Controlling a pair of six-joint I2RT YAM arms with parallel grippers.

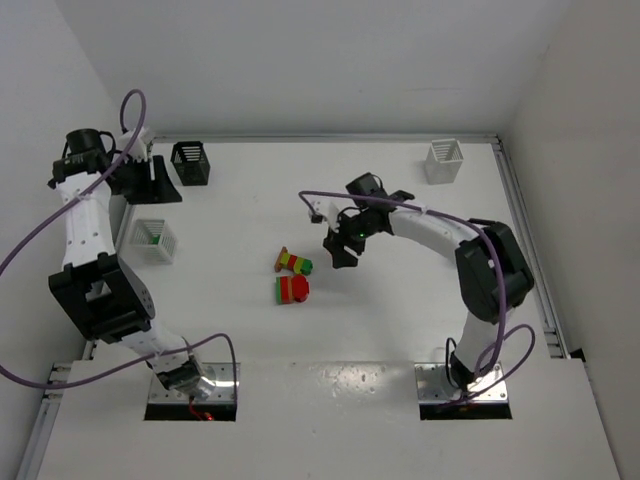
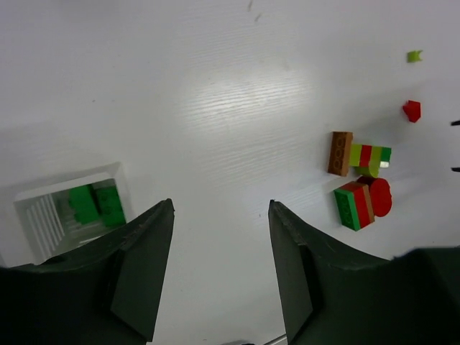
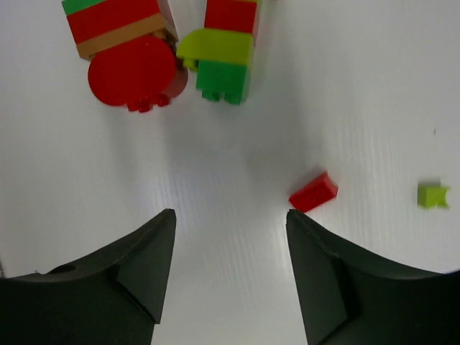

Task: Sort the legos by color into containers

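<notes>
Right wrist view: right gripper (image 3: 230,219) jaws apart, nothing held, hovering over tabletop middle. Small red piece (image 3: 313,192) lies just off one fingertip, not centred in gap; tiny yellow-green piece (image 3: 432,195) further out.

Risk: descending or closing from here, finger clips red piece and flicks it away, maybe toward round red stack (image 3: 133,50) or green-ended stack (image 3: 226,54) ahead.

Left gripper (image 2: 221,208) open, empty, above white basket (image 2: 43,223) holding green bricks (image 2: 97,203), near tabletop left edge.

Only top view shows black basket (image 1: 190,163) and second white basket (image 1: 444,160) along far edge. Loose pieces not made out there.
</notes>
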